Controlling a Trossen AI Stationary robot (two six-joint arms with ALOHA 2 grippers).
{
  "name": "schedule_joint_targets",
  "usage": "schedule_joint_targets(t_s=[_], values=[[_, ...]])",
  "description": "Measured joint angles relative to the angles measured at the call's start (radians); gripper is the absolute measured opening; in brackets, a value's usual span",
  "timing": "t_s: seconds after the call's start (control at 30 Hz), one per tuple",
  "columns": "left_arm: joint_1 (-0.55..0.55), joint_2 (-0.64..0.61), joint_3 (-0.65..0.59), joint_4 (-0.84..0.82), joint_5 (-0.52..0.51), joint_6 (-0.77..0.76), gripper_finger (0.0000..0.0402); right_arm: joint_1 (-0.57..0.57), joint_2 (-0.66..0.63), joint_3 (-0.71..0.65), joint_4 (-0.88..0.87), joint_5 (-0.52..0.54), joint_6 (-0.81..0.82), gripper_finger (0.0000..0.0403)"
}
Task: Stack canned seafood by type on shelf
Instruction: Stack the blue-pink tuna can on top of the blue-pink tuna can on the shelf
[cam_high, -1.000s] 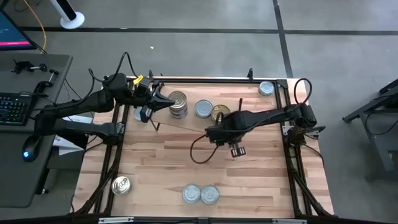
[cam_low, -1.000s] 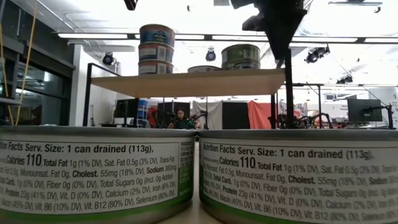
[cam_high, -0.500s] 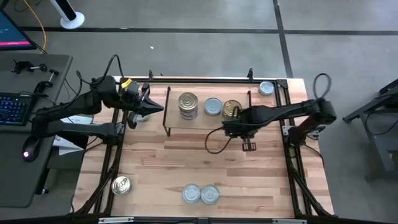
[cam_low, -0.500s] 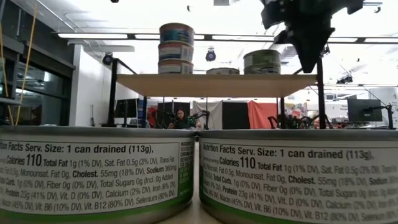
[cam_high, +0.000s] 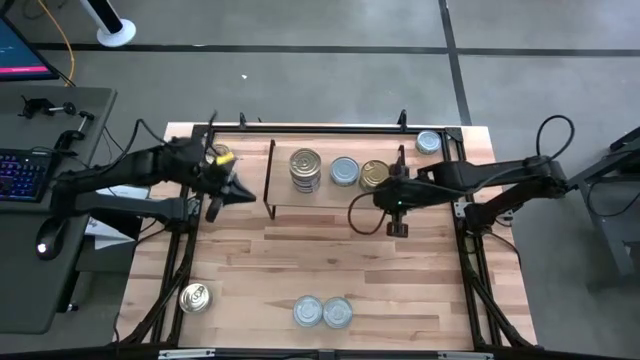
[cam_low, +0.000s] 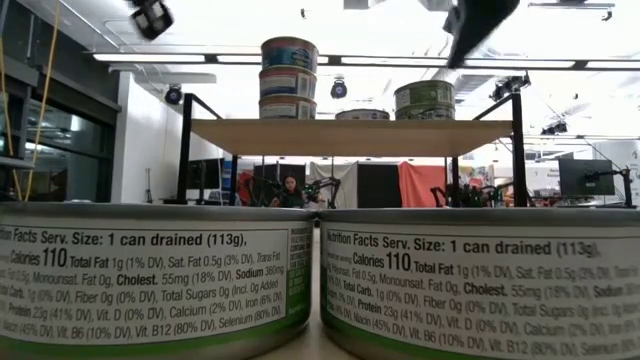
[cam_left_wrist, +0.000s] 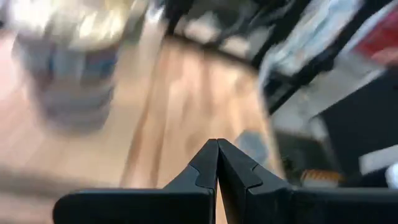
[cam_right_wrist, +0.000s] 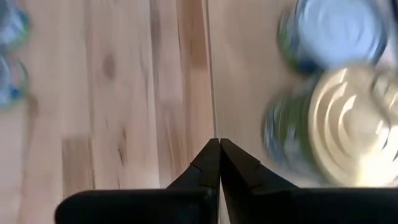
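The shelf (cam_high: 335, 200) stands at the table's far middle on black wire legs. On its board (cam_low: 350, 125) a stack of three cans (cam_low: 287, 78) stands at the left, a low blue-silver can (cam_high: 344, 171) in the middle and a gold-lidded can (cam_high: 374, 174) at the right. More canned seafood rests on the tabletop. My left gripper (cam_high: 242, 193) hovers shut, left of the shelf. My right gripper (cam_high: 392, 205) is shut above the shelf's near right corner, pointing steeply down. Neither holds anything.
Two cans (cam_high: 323, 312) stand side by side at the near edge and fill the low view's foreground. A gold-lidded can (cam_high: 194, 297) sits near left, and a silver one (cam_high: 428, 142) at the far right corner. Bare wood lies between the shelf and the near cans.
The shelf, with its cans, has slid toward the table's right edge. My left gripper has drawn back from the stack toward the table's left and sunk a little. My right gripper has gone toward the right edge and risen. Both fingers stay shut.
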Motion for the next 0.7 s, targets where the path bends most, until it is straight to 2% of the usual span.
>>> schedule_joint_targets(t_s=[0.1,0.17,0.27,0.4,0.6,0.7], values=[[-0.037,-0.023,-0.026,-0.134,-0.190,-0.050,0.0000,0.000,-0.004,0.000,0.090,0.018,-0.040,0.0000],[-0.049,-0.040,-0.086,-0.148,-0.307,-0.139,0.0000,-0.001,-0.004,0.000,0.133,0.029,-0.069,0.0000],[-0.038,-0.031,-0.170,-0.176,-0.392,-0.320,0.0000,-0.011,0.000,0.000,0.183,0.031,-0.102,0.0000],[0.080,0.050,-0.186,-0.291,-0.405,-0.408,0.0000,-0.021,0.001,0.000,0.199,0.029,-0.145,0.0000],[0.312,0.170,-0.186,-0.353,-0.425,-0.281,0.0000,-0.046,0.001,-0.009,0.196,0.021,-0.153,0.0000],[0.439,0.237,-0.185,-0.348,-0.428,-0.226,0.0000,-0.056,0.001,-0.036,0.205,-0.025,-0.161,0.0000]])
